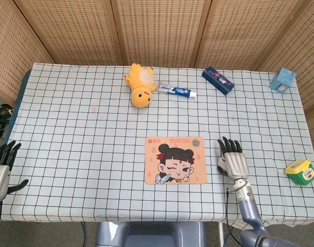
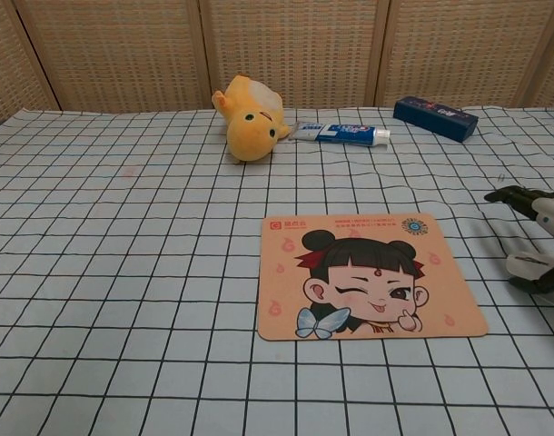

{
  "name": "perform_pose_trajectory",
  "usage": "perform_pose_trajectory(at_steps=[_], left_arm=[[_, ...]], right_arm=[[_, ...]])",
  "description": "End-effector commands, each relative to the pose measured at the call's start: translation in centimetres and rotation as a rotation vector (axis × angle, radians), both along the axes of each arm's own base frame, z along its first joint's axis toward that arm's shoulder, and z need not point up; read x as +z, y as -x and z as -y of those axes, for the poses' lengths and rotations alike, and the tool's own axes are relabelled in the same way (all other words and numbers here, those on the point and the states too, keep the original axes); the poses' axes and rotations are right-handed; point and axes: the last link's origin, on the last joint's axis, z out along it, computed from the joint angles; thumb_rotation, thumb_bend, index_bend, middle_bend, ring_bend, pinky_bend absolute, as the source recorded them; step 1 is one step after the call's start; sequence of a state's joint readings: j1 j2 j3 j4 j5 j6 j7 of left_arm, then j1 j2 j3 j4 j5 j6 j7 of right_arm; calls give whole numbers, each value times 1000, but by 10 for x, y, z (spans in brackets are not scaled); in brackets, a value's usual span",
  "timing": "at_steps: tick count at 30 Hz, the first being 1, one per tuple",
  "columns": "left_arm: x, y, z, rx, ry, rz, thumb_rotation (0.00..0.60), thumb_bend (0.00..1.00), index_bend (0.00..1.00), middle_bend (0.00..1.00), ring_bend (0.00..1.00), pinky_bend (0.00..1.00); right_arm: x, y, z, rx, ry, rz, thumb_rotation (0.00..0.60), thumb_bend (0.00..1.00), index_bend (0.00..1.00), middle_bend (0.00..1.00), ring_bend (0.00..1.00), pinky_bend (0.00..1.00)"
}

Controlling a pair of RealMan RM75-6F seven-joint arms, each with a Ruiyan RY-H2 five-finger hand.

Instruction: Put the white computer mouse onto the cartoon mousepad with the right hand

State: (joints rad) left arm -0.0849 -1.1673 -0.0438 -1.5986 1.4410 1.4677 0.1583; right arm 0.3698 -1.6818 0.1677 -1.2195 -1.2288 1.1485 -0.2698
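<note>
Right hand [image 1: 232, 163] lay flat, fingers spread, holding white mouse, beside cartoon mousepad [image 1: 175, 160] near desk [image 1: 69, 128] front edge. White mouse: in right hand. Left hand [image 1: 1, 171] open at left edge.

A tabletop [image 1: 69, 128] in checked cloth carries a cartoon mousepad [image 1: 175, 160] near centre, a yellow plush toy [image 1: 139, 85], toothpaste tube [image 1: 177, 91] and dark blue box [image 1: 217, 80] far, a green jar [image 1: 300, 172] right.

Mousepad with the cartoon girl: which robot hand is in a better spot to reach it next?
Right. The right hand is just beside the right edge of the orange cartoon mousepad, while the left hand is off the far left edge of the checked tablecloth.
</note>
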Motion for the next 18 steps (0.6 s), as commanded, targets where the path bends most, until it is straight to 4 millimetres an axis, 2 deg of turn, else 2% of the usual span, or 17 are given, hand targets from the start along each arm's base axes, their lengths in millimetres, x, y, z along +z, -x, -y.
perform_pose_trajectory(at_steps=[1, 18], left_arm=[[0, 0, 0, -2, 0, -1, 600, 0, 0, 0, 0, 0], [-5, -1, -1, -4, 4, -15, 600, 0, 0, 0, 0, 0]], right_arm=[[1, 1, 6, -14, 5, -9, 600, 436, 44, 0, 0, 0], [10, 4, 29, -91, 64, -75, 600, 437, 44, 0, 0, 0]])
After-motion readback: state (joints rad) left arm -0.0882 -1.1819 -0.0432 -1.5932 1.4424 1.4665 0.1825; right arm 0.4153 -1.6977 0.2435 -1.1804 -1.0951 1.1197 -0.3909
